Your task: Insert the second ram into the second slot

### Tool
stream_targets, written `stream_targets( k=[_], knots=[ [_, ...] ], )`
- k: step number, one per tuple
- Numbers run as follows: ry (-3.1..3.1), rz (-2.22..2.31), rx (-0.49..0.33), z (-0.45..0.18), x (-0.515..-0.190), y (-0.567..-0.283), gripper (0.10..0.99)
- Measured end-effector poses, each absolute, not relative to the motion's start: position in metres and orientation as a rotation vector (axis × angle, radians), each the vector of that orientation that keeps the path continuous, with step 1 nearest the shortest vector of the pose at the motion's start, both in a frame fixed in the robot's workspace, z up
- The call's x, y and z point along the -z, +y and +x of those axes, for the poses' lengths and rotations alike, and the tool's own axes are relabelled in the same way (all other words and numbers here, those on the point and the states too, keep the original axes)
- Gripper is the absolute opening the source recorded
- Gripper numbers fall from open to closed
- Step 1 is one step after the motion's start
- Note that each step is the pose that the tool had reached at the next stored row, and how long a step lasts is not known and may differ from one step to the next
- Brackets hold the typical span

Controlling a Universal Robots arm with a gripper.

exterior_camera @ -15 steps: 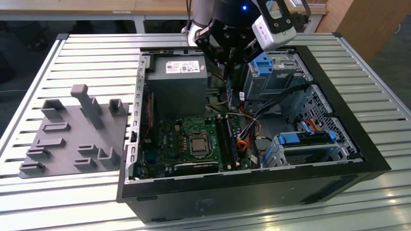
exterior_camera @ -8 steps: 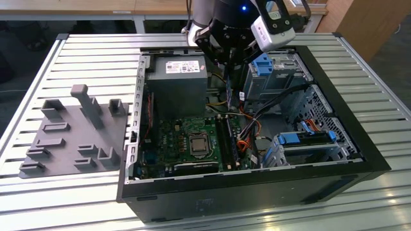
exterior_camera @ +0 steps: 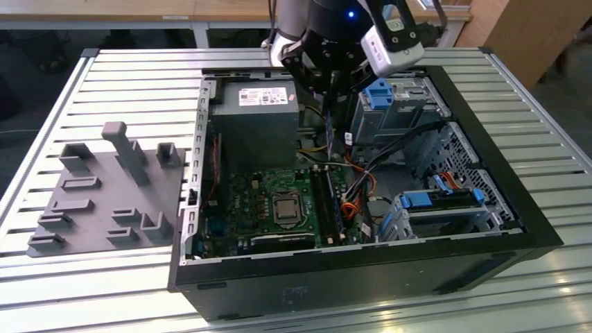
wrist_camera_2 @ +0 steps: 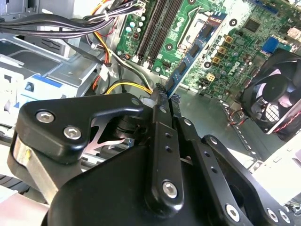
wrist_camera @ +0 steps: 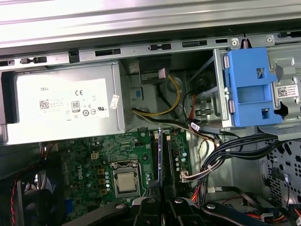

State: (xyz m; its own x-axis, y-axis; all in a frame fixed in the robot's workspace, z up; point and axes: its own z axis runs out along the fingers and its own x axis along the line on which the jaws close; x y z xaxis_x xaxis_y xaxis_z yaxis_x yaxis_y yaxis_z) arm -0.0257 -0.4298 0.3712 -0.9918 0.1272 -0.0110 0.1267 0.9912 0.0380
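Note:
My gripper [exterior_camera: 326, 87] hangs over the open computer case [exterior_camera: 481, 267], near the power supply end. Its fingers are shut on the second ram [wrist_camera_2: 190, 61], a thin blue board that sticks out past the fingertips [wrist_camera_2: 159, 96] toward the green motherboard [wrist_camera_2: 235, 42]. In the first wrist view the ram [wrist_camera: 160, 155] shows edge-on above the gripper [wrist_camera: 160, 201], in line with the black memory slots [wrist_camera: 154, 157]. The slots [exterior_camera: 324, 205] lie lower in the case beside the processor socket [exterior_camera: 285, 208]. The stick is still well above the board.
A grey power supply [exterior_camera: 254, 118] stands close to the gripper. Blue drive brackets [exterior_camera: 378, 94] and a bundle of black cables [exterior_camera: 379, 156] lie on the exterior view's right. A fan [wrist_camera_2: 277, 89] sits at the board's edge. A grey fixture plate [exterior_camera: 102, 201] rests outside the case.

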Motion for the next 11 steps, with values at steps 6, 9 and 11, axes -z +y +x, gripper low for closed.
stream_targets(
  k=[6,9,11],
  knots=[
    [3.121,0.199,-0.058,-0.026,-0.365,-0.431,0.141],
    [3.121,0.199,-0.058,-0.026,-0.362,-0.431,0.141],
    [3.122,0.198,-0.058,-0.026,-0.360,-0.433,0.141]
  ],
)
